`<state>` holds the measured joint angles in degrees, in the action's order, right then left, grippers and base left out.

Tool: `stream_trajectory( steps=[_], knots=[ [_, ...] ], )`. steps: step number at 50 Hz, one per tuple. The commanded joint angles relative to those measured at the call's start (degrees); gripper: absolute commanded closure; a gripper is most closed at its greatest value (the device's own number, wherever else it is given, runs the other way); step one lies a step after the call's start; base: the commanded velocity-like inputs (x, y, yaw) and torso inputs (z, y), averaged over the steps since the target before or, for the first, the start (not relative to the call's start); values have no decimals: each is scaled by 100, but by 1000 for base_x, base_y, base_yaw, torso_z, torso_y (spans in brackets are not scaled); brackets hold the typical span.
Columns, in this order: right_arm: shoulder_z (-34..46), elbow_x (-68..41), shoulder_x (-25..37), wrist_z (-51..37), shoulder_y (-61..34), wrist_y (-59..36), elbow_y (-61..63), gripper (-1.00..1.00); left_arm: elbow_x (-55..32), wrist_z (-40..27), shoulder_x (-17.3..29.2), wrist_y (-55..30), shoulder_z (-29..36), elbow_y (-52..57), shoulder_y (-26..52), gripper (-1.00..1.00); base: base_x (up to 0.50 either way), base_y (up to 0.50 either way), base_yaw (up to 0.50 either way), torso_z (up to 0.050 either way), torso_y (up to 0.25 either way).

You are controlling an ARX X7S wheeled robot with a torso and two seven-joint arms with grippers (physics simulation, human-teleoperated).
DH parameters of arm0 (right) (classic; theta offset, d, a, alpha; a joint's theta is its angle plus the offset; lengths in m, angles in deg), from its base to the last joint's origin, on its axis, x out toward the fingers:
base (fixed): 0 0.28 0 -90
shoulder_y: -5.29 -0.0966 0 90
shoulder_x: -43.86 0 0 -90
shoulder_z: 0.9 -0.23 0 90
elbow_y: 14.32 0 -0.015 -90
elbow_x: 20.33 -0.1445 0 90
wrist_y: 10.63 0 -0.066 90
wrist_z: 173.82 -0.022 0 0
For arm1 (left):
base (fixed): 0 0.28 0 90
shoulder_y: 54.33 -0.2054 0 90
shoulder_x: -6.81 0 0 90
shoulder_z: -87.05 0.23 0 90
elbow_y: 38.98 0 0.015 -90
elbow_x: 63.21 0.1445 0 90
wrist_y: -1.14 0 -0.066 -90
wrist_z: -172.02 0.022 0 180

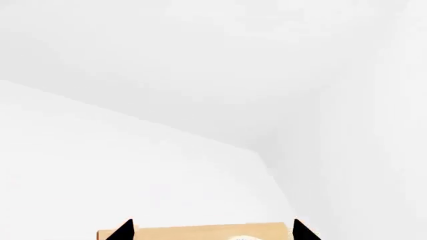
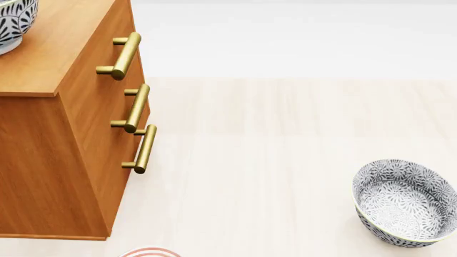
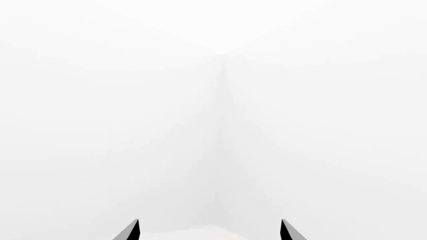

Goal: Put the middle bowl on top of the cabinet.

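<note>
The cabinet (image 2: 64, 160) fills the left of the head view, orange-brown with three brass bar handles (image 2: 136, 107). On its flat top, at the far left edge of that view, stands a grey floral bowl (image 2: 14, 21), cut off by the frame; by its place I take it for the middle bowl. My left gripper (image 1: 213, 229) is open, with only its two black fingertips (image 1: 125, 230) showing wide apart. It hangs over a strip of the cabinet top (image 1: 173, 233) and a sliver of the bowl (image 1: 245, 238). My right gripper (image 3: 210, 230) is open too, empty, facing white walls. Neither arm shows in the head view.
An identical floral bowl (image 2: 405, 203) sits on the pale wood floor at the lower right. The rim of a red-striped round thing (image 2: 149, 251) peeks in at the bottom edge, just in front of the cabinet. A white wall runs behind.
</note>
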<state>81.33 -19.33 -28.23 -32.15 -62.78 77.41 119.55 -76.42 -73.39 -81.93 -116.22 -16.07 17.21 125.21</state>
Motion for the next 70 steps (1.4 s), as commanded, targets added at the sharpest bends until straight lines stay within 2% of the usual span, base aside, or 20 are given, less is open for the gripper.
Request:
stream_trajectory(
  steps=[1,8,16,24,38,56,70],
  knots=[
    [28,-17,24,2,-18,16,-22,-100,-530,-33,101,-938,882,2470,-1079,-100,0,0,0,0,0],
    [42,-24,32,-3,-3,43,-43,-100,-541,173,229,-943,1290,2980,-1549,-100,0,0,0,0,0],
    [38,-37,52,-3,15,19,-9,-100,-516,780,455,-764,2007,3476,-1898,-100,0,0,0,0,0],
    [65,-31,66,-3,7,-45,51,-100,-411,1342,588,-69,2528,3586,-2157,-100,0,0,0,0,0],
    [88,-33,57,-42,12,9,-1,-100,-65,1899,905,947,3249,3838,-3092,-100,0,0,0,0,0],
    [126,-44,34,-97,41,175,-148,-100,402,1937,1490,1502,3767,4990,-4378,-100,0,0,0,0,0],
    [242,-41,52,-72,-31,162,-172,-100,776,1790,1820,2083,4021,5215,-5379,-100,0,0,0,0,0]
  ],
)
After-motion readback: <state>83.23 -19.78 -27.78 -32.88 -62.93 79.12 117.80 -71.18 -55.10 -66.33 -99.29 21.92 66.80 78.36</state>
